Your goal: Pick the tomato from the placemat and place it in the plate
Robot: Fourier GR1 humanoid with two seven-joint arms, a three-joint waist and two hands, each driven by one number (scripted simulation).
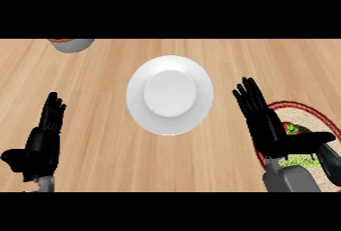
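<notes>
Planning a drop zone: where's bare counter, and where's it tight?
Bare wood between the left hand and the plate, and below the plate between both forearms. Crowded at right: right hand over the placemat and tomato. A bowl sits top left.

Mostly hidden behind the right hand [269, 131]: the tomato [291, 128], only a red and green sliver showing past the palm. Cut off by the right edge and partly covered by the same hand: the placemat [313, 113]. Clipped at the top edge: a grey bowl [72, 44], contents too little seen to name.
</notes>
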